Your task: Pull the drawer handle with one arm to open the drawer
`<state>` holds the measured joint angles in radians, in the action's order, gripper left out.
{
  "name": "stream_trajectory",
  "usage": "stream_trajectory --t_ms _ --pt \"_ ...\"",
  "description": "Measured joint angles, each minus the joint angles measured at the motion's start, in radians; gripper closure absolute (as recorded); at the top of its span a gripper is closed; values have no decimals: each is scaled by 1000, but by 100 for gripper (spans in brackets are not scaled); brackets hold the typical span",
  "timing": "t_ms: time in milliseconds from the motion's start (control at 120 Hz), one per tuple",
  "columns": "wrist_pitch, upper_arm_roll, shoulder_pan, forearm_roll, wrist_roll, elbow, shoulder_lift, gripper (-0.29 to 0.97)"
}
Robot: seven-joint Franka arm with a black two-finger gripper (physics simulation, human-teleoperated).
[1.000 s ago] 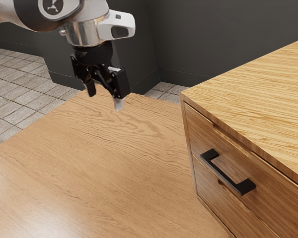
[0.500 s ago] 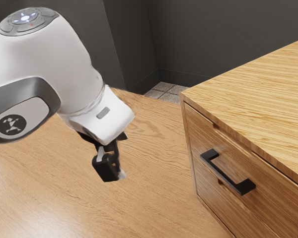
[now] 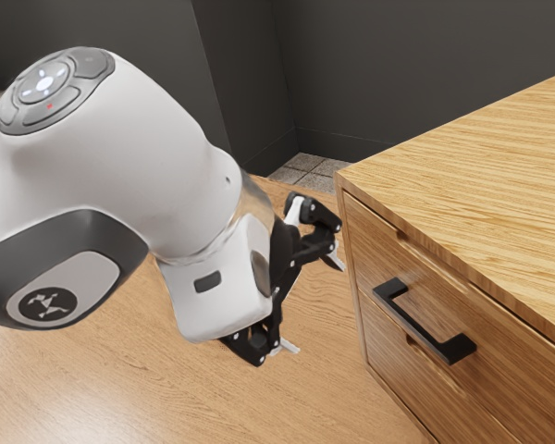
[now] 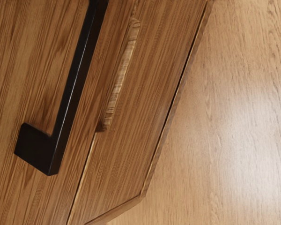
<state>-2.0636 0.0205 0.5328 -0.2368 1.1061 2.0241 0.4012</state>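
The gripper (image 3: 312,305) hung turned sideways, its two fingers spread apart with nothing between them. It faced the upper drawer (image 3: 388,254) from just beside it, near the black handle (image 3: 424,321) but not touching it (the wrist view looked along that bar from close by). The drawer front sat flush in the cabinet (image 3: 481,176), closed. Behind, the white arm (image 3: 102,203) reached in over the wooden table (image 3: 102,398).

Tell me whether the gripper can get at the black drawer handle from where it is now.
Probably yes. The gripper hangs open just off the drawer, facing its handle, and nothing lies between them; the handle stands proud of the wood, leaving room behind it.
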Motion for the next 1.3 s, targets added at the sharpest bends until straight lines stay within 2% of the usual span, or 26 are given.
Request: stream_trajectory --t_ms 383,708,858,1050,1300 --pt "-98 -1 44 18 196 1 -44 0" --pt "-135 1 40 76 287 38 -85 0" --pt "-152 1 35 98 315 58 -82 -6" --pt "-166 1 34 106 342 66 -85 0" --pt "-183 3 28 109 366 177 31 4"
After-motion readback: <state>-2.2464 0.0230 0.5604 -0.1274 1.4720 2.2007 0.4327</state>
